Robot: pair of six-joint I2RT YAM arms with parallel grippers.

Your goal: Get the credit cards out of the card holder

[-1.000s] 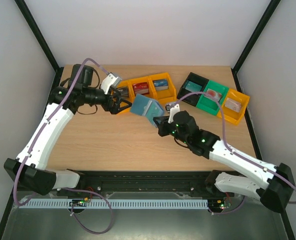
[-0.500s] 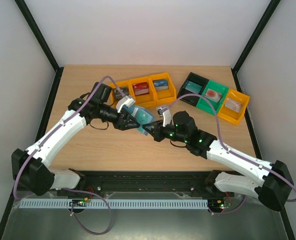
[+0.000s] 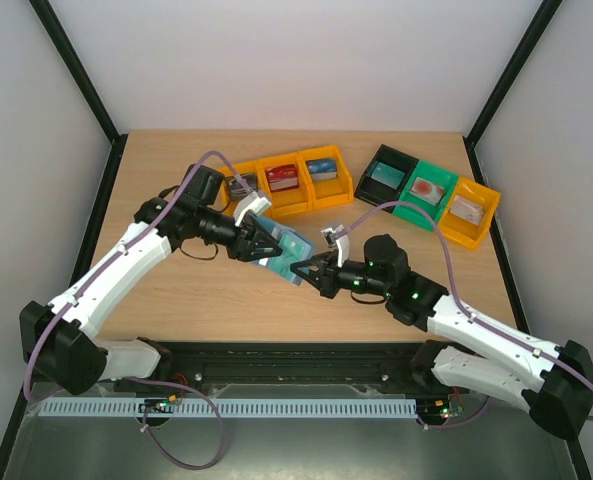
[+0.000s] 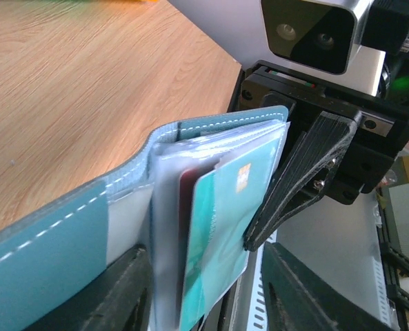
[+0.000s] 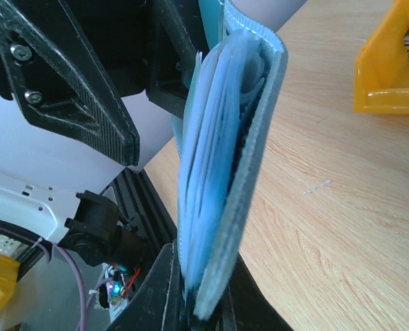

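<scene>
The card holder [image 3: 285, 256] is held above the table [image 3: 206, 295], near its middle. A teal card [image 4: 221, 234], bearing a small orange mark too blurred to be read, and a dark red card [image 4: 187, 200] are seen in its clear sleeves. One edge is pinched by the right gripper [image 5: 201, 298]; the sleeves are straddled by the left gripper [image 4: 204, 270].

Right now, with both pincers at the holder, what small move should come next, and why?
Probably close the left pincer on the holder, so the right one can let go and regrip. The right pincer is shut on the holder's edge and steadies it. The left one straddles the open holder just where the teal card's edge shows.
</scene>
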